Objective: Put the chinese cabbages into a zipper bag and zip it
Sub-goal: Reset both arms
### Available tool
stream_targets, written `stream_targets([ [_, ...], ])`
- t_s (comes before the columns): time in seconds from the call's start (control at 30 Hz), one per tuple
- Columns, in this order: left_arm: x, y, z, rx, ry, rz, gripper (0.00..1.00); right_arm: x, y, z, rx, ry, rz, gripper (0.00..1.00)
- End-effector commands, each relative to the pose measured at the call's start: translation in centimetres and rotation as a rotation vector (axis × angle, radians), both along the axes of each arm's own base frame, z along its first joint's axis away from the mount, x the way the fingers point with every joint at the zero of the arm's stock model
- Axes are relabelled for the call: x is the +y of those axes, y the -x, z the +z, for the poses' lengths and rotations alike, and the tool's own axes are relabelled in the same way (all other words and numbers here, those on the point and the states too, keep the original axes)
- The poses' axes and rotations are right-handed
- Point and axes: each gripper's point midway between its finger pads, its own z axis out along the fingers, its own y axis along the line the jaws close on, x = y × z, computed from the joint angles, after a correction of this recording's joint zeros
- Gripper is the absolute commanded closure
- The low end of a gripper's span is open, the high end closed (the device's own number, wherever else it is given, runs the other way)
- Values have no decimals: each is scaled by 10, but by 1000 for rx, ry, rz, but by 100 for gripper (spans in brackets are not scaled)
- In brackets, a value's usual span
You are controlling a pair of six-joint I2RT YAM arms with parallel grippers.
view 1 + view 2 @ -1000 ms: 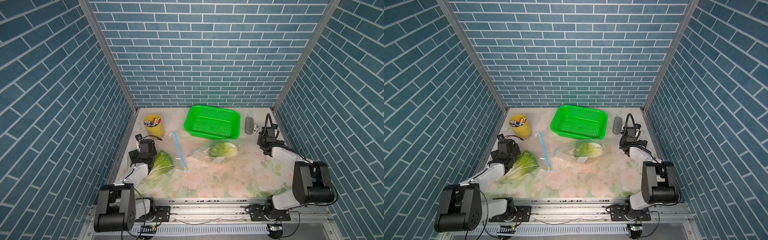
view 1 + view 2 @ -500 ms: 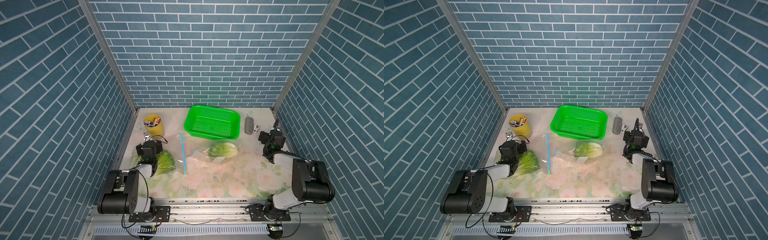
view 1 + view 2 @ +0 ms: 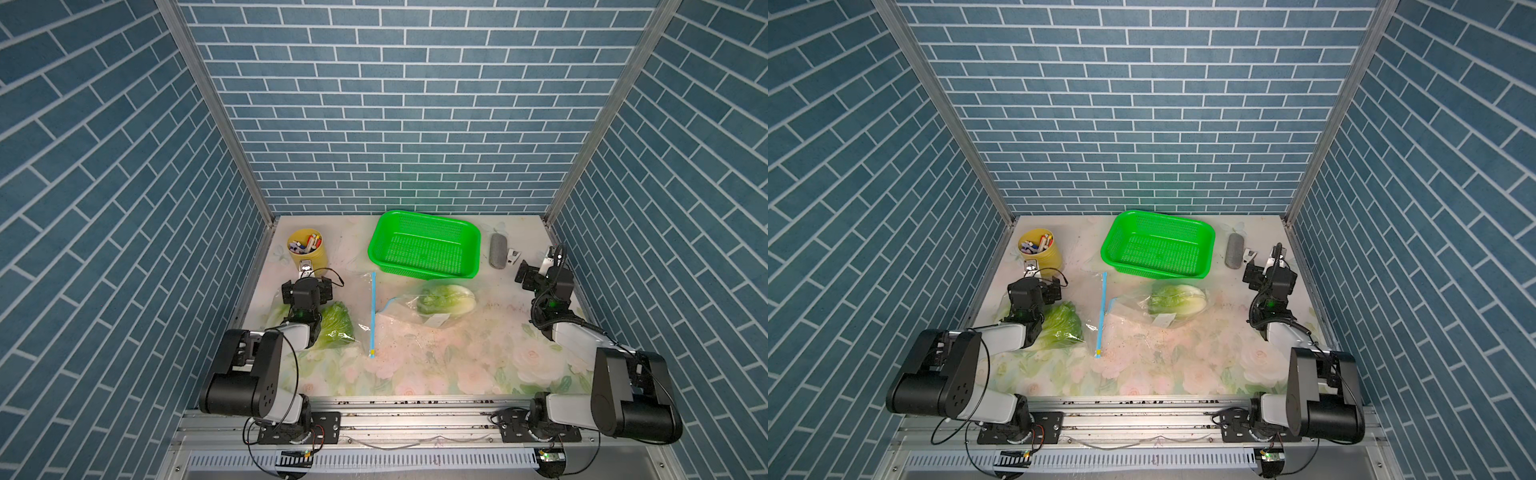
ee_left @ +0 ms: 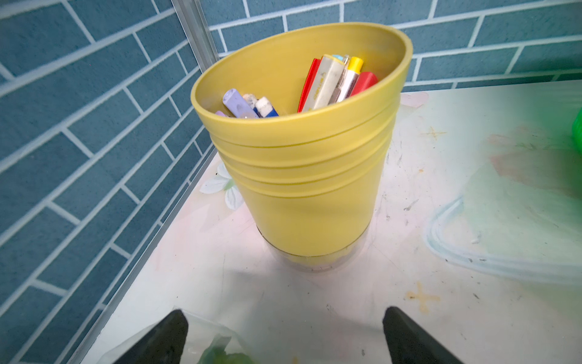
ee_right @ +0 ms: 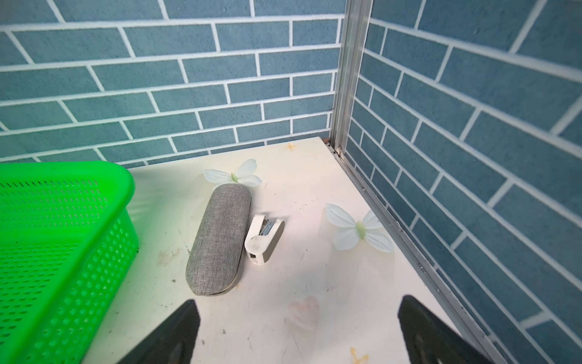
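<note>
One chinese cabbage lies inside the clear zipper bag at mid table. The left bag's blue zip strip runs straight along its right side. A second cabbage lies at the left under clear film, partly hidden by my left arm. A green leaf tip shows at the frame's edge. My left gripper is open and empty, facing a yellow cup. At the right wall, my right gripper is open and empty.
A yellow cup of pens stands at the back left. A green mesh basket sits at the back centre. A grey case and a small white stapler lie at the back right. Brick walls close three sides.
The left gripper has moved toward the back, and the right one has risen. The left wrist has turned off the left cabbage toward the yellow cup. The blue zip strip has gone from slanted to straight.
</note>
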Motion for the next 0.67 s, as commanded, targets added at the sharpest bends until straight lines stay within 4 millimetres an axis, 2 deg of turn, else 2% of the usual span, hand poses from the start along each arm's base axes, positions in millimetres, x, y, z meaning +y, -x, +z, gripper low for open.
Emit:
stream_targets([
  [0.0,0,-2,-1,12,2,-6,1,1,8,-16,67,1,5,1],
  [0.1,0,-2,-1,11,0,-5,1,-9,18,-27,77,17,-51,1],
  [0.17,0,-3,0,10,1,-5,1,-3,17,-33,76,17,-13,1],
  [0.33,0,-2,-1,12,1,-7,1,11,10,-62,82,18,77,1],
  [0.5,0,-3,-1,15,2,-6,1,21,7,-73,79,22,137,1],
  [0.63,-1,-2,0,5,3,-17,0,16,5,-76,104,-2,124,1],
])
